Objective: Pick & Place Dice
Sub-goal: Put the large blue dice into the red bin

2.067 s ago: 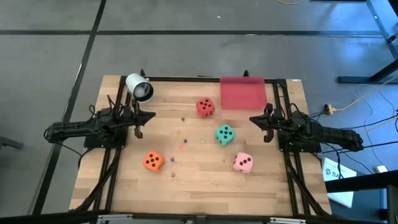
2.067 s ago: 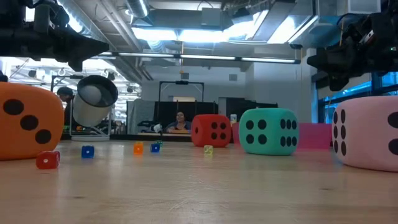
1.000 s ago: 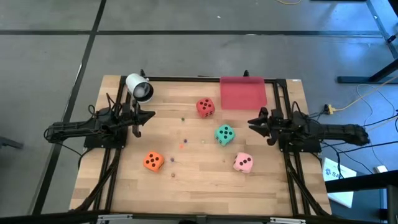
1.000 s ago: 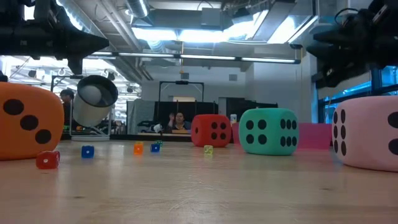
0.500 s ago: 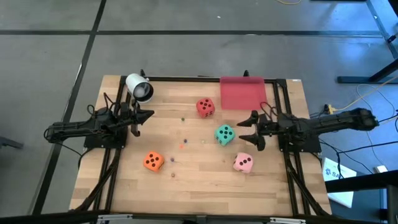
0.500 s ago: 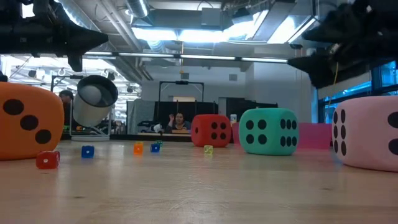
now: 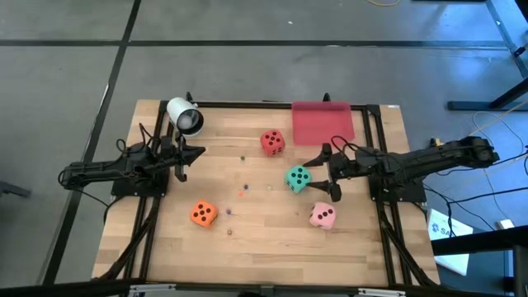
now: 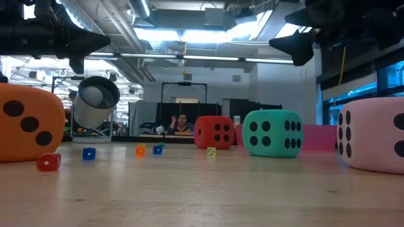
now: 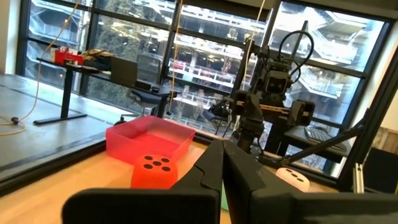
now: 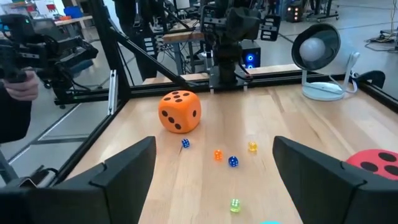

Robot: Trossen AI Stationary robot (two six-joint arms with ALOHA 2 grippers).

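- Right end effector (image 7: 322,175): fingers spread wide, nothing between them. It hangs above the wooden tabletop (image 7: 264,231), just right of the green soft cube with dark pips (image 7: 298,177) and reaching toward it, not touching. In the low view it shows as a dark shape high at upper right (image 8: 302,38), above the green cube (image 8: 273,133).
- Left end effector (image 7: 183,157): fingers pressed together, holding nothing; parked at the left side of the tabletop. Its wrist view shows the two dark fingers meeting at a closed tip (image 9: 224,163).
- Red soft cube with dark pips (image 7: 272,142): far centre of the tabletop, just left of the flat red tray (image 7: 322,123) at the far right edge. Seen from the left wrist (image 9: 153,172), beside the tray (image 9: 149,138).
- Green cube: centre-right, nearer than the red one.
- Pink soft cube with dark pips (image 7: 322,215): near right, nearer than the green cube, below the right arm. Large at the right edge of the low view (image 8: 374,135).
- Orange soft cube with dark pips (image 7: 203,214): near left, well apart from the others. Right wrist view looks across to it (image 10: 180,111).
- White cylinder on a stand (image 7: 184,115): far left corner, tilted on its upright stand, open end showing.
- Several tiny coloured dice (image 10: 232,161) scattered in the middle, between the big cubes.
- All four big cubes rest on the tabletop; none in the tray.
- A person (image 8: 180,122) shows in the room beyond, low view.
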